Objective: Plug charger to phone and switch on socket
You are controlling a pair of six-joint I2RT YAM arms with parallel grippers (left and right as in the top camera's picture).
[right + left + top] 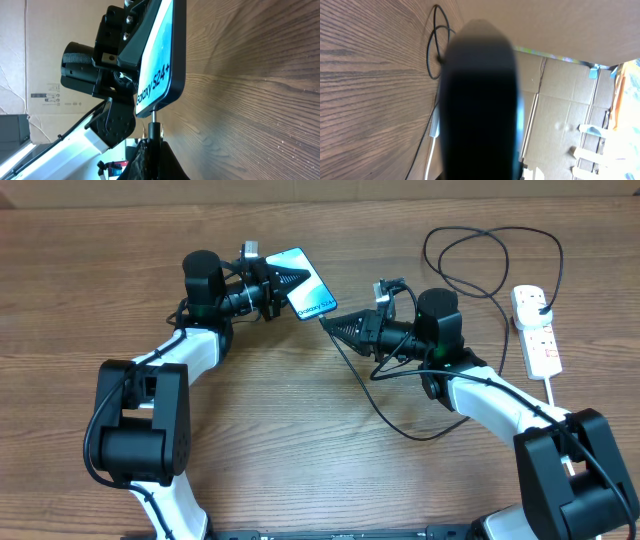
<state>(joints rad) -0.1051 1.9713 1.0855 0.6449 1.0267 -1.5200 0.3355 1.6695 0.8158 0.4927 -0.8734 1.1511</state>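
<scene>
Left claw: the left gripper was clamped on the phone, holding it off the table with the screen tilted up and the lower end towards the right arm.
Right claw: the right gripper was closed together on the small plug tip of the charger, pointing left at the phone.
Contact: in the right wrist view the metal tip met the lower edge of the phone, in line with it. I could not tell if it was fully inside the port.
Left wrist view: a dark blurred shape filled the middle, probably the phone, so this view gave nothing about the grip.
Cable: from the tip it ran down over the table near the right arm, then looped at the far right.
Socket: it lay on the right, well apart from both claws. The white plug of the charger sat on its far end, it seemed already plugged in. The switches were too small to read.
Step in hand: pushing the tip into the phone.
Next move: I judged that a short straight push to the left was needed while the left claw kept the phone firm. Afterwards one claw must let go and press the switch.
</scene>
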